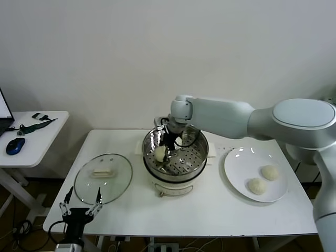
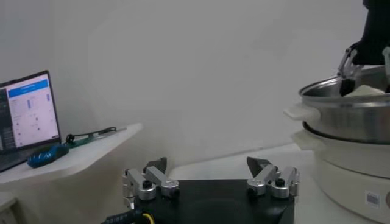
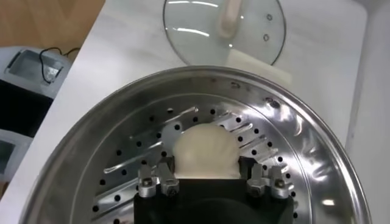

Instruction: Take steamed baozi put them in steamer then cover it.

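- Left claw [image 1: 80,205] idles wide at the table's [image 1: 199,210] near edge; the cover [image 1: 103,177] lies beyond.
- Right claw [image 3: 211,181] stands apart around a baozi [image 3: 203,151] on the steamer [image 1: 199,152] floor — we lift straight, clear of dough.
- Two buns [image 1: 263,179] wait on the plate [image 1: 236,168].

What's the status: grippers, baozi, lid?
Right gripper inside steamer, open around one baozi. Left gripper open, idle at table's front. Two baozi on plate; glass lid on table.

You're looking at a lab-like room: bare white wall [image 1: 105,52], plain white table [image 1: 210,210], side desk [image 1: 37,142] with laptop [image 2: 27,115].
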### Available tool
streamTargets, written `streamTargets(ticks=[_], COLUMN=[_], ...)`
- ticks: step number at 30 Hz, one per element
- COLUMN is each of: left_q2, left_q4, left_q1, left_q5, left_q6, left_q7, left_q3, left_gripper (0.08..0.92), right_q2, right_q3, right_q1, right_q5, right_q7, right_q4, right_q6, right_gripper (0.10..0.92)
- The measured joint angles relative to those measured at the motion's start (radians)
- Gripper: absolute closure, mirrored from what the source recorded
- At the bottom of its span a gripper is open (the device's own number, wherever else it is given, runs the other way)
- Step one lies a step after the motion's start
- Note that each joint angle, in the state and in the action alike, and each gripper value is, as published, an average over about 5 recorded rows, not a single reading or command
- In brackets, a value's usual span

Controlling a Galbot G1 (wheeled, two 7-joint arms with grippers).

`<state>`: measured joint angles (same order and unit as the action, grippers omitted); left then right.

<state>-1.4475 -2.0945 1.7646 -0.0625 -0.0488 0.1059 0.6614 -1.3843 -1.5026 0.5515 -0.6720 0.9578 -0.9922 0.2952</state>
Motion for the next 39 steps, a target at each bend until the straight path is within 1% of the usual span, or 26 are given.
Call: streamTargets(ticks=[4, 11, 17, 22, 29, 39], left_q2=[-0.003, -0.003, -0.005, -0.007, -0.008, -0.013], left_q4=[-0.004, -0.007, -0.008, -0.011, -0.019, -0.022], left_q1=[-0.002, 0.000, 0.006, 0.004, -0.002, -0.017], left_q5=[-0.003, -0.004, -0.007, -0.012, -0.028, -0.048], left_q6=[0.002, 0.003, 0.003, 0.006, 0.010, 0.007], left_q7=[0.001, 0.002, 0.005, 0.007, 0.006, -0.003], left_q3=[-0.002, -0.001, -0.004, -0.011, -0.018, -0.027], left_gripper=[0.177, 0.177, 0.177, 0.177, 0.177, 0.177], right_q2=[-0.001, 0.020, 0.085, 0.177, 0.344, 0.606], right_q3=[0.004, 0.018, 0.032, 0.039, 0.061, 0.117], right_q1=[-0.006, 0.012, 0.057, 0.107, 0.140, 0.083], right_q5=[0.007, 0.017, 0.019, 0.029, 0.073, 0.213], right_q7=[0.006, 0.027, 0.056, 0.091, 0.132, 0.155], right_q4=[0.003, -0.009, -0.054, -0.114, -0.201, -0.280], right_q6=[0.001, -0.003, -0.007, -0.006, -0.019, -0.052], right_gripper=[0.205, 0.202, 0.203, 0.203, 0.203, 0.203])
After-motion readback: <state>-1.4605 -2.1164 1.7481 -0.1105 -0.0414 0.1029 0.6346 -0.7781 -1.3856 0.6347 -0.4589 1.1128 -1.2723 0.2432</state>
